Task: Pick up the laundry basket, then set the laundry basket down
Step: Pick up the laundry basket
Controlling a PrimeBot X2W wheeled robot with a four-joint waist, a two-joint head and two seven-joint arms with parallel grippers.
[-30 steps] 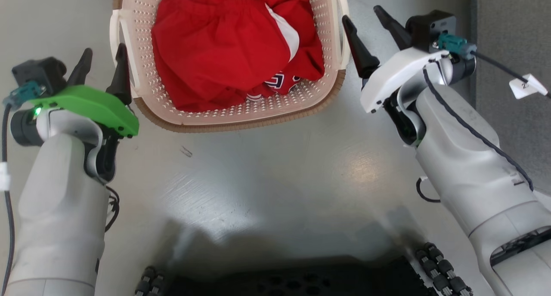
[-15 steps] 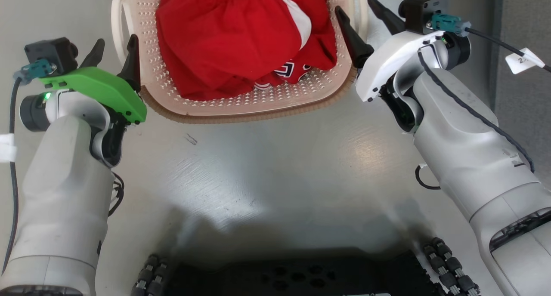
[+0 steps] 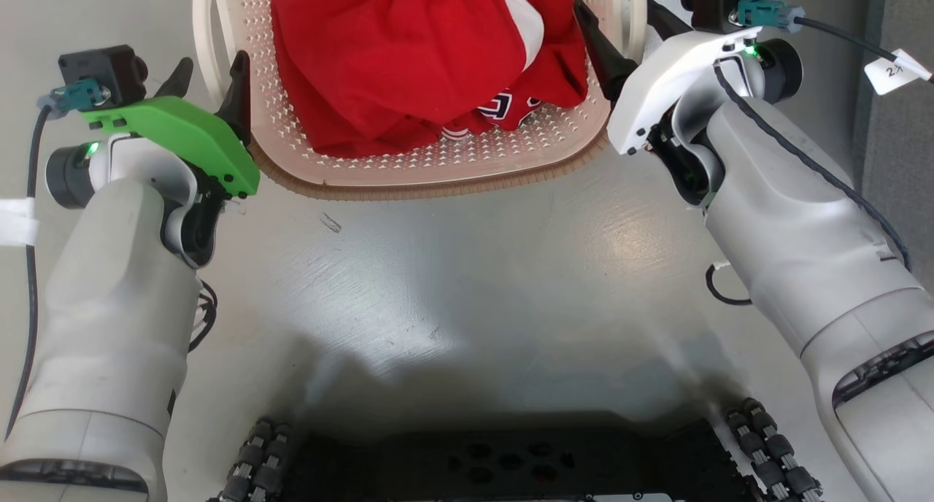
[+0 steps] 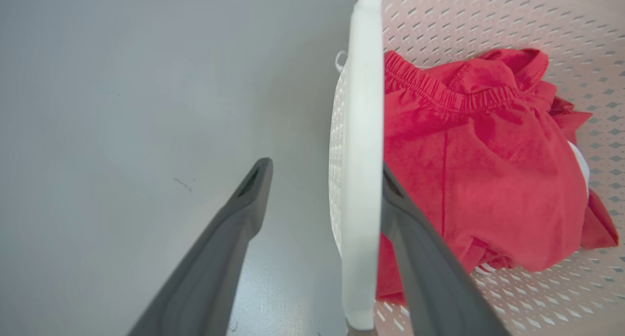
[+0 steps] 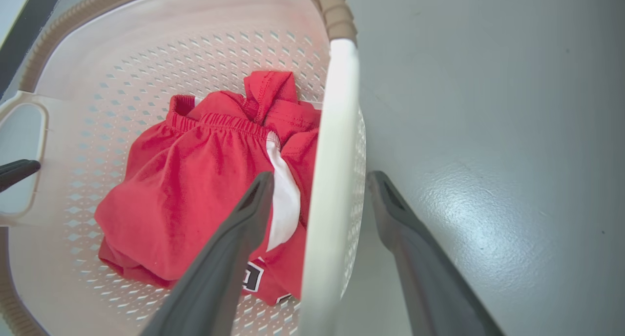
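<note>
The laundry basket point(image 3: 438, 184) stands on the grey floor at the top middle of the head view, cream and perforated with a brown rim, holding red clothes point(image 3: 394, 57). My left gripper point(image 3: 210, 71) is open, its fingers straddling the basket's left white loop handle point(image 4: 361, 131), one finger outside and one inside. My right gripper point(image 3: 620, 20) is open too, astride the right handle point(image 5: 332, 155), with its inner finger over the red clothes point(image 5: 195, 189). Neither pair of fingers is closed on a handle.
My black wheeled base point(image 3: 474, 465) fills the bottom of the head view. A darker grey strip point(image 3: 901, 137) runs along the right edge. A cable with a white tag point(image 3: 894, 75) trails from the right wrist. Open grey floor lies between the arms.
The head camera has shifted. Both grippers have come down at the basket's sides; the right one, earlier at the basket's rim, now straddles its handle. Both stay open.
</note>
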